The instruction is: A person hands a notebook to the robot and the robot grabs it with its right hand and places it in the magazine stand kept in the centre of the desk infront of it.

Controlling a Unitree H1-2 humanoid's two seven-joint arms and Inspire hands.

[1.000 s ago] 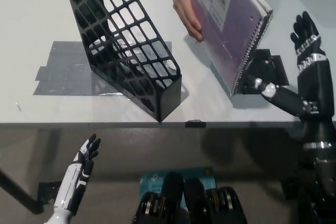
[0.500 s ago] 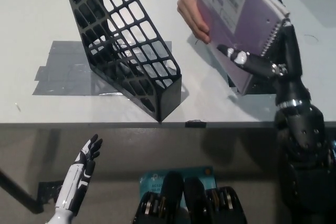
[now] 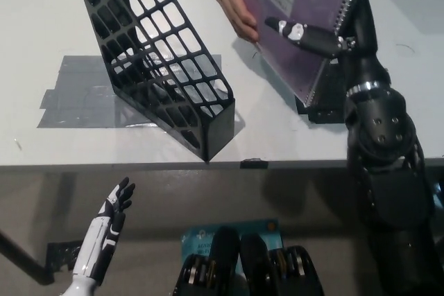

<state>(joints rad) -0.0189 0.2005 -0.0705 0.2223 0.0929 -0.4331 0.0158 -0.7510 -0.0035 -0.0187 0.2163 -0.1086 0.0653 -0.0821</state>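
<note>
At far right, the handover is under way: the notebook (image 3: 305,15) is being clasped

A thumb is laid across the purple cover by the black right hand (image 3: 331,29), fingers behind the spiral edge, while the far-left corner is held by a person's hand (image 3: 236,6). Release is judged to be needed next, then a carry leftward to the magazine stand (image 3: 152,53), seen empty on the desk (image 3: 41,5). The white left hand (image 3: 107,230) is rested near left, fingers apart
</note>
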